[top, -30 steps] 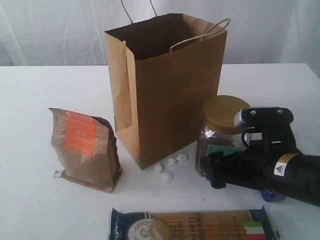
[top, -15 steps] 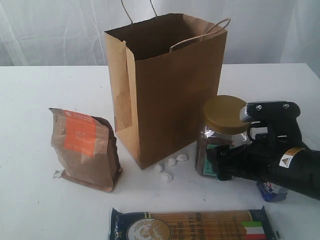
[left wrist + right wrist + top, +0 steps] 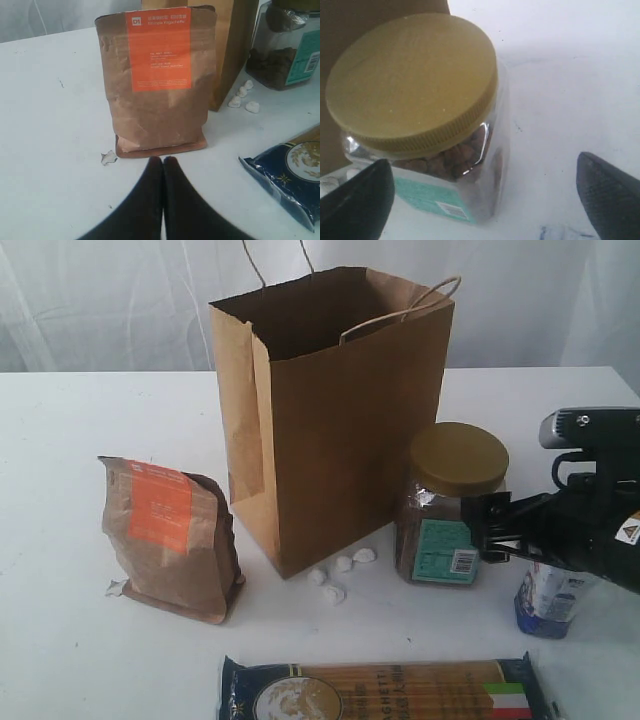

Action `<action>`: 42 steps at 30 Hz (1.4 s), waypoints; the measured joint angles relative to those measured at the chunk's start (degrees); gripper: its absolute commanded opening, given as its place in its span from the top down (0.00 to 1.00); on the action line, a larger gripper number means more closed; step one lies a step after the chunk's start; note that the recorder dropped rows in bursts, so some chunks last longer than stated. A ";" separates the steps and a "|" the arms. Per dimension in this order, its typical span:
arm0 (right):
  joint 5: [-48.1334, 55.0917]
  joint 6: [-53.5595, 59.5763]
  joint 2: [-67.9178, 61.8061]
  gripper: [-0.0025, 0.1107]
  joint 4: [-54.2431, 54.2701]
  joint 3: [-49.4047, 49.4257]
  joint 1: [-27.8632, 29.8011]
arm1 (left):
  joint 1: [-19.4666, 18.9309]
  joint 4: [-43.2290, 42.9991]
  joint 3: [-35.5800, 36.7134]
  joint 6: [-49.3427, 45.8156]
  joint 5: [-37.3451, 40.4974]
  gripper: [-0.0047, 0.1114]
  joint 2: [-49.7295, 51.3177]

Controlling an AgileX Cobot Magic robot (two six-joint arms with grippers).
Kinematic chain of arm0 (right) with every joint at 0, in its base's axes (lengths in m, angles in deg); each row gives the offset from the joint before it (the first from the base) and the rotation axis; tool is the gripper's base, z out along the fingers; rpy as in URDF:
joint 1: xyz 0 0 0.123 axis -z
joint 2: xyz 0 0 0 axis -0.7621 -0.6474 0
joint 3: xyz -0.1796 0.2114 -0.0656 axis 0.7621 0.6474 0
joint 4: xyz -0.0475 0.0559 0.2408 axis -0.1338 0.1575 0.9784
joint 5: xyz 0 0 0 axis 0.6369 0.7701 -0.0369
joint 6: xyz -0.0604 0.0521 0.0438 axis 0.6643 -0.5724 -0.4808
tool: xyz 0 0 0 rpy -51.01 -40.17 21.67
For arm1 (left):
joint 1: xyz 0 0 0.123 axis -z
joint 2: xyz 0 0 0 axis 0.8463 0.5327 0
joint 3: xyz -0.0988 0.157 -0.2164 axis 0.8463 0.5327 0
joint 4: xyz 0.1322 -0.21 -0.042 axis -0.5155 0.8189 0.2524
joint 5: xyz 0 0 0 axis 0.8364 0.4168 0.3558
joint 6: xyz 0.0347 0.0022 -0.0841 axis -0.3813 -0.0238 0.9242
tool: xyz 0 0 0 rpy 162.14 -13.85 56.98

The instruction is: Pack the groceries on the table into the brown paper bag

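Note:
The brown paper bag [image 3: 340, 410] stands upright and open at the table's [image 3: 90, 440] middle. Left of it stands the kraft pouch [image 3: 170, 540] with its orange label; my left gripper [image 3: 163, 162] is shut and empty well back from the pouch [image 3: 157, 80], high over the table. The gold-lidded jar [image 3: 450, 510] stands right of the bag. My right gripper [image 3: 490, 530] is open, its fingertips at the jar's right side, apart from it. The jar [image 3: 420, 80] sits ahead of the wide-spread fingers [image 3: 355, 205]. The spaghetti pack [image 3: 385, 690] lies along the front edge. The blue-white packet [image 3: 548, 600] shows below the right arm. Can and bottle are out of view.
A few small white pebble-like bits [image 3: 340, 575] lie at the bag's front corner, between bag and jar. A scrap of white [image 3: 107, 157] lies by the pouch's base. A white curtain hangs behind the table.
My right gripper has drawn back to the right, off the front of the jar, so the jar's teal label and the blue-white packet now show. The left gripper has not visibly moved.

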 measured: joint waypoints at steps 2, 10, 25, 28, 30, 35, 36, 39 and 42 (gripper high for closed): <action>1.83 0.12 1.83 0.18 0.00 0.05 0.00 | 0.00 0.00 0.00 0.00 0.00 0.96 0.00; 6.12 0.23 5.10 0.18 0.69 0.05 -5.91 | 0.00 0.00 0.00 0.00 0.00 0.96 0.00; 0.87 0.33 -9.20 0.18 2.34 -3.78 -11.26 | 0.00 0.00 0.00 0.00 0.00 0.96 0.00; -0.94 0.33 -12.45 0.19 3.21 -4.88 -12.47 | 0.00 0.00 0.00 0.00 0.00 0.96 0.00; -2.09 0.33 -14.03 0.21 3.62 -5.22 -12.61 | 0.00 0.00 0.00 0.00 0.00 0.96 0.00; -5.82 0.33 -16.67 0.24 5.89 -5.48 -12.94 | 0.00 0.00 0.00 0.00 0.00 0.96 0.00; -6.14 0.33 -16.69 0.24 6.23 -5.48 -12.94 | 0.00 0.00 0.00 0.00 0.00 0.96 0.00; -6.81 0.33 -16.79 0.24 6.59 -5.48 -12.94 | 0.00 0.00 0.00 0.00 0.00 0.96 0.00; -7.18 0.43 -16.79 0.24 7.17 -5.48 -12.94 | 0.00 0.00 0.00 0.00 0.00 0.96 0.00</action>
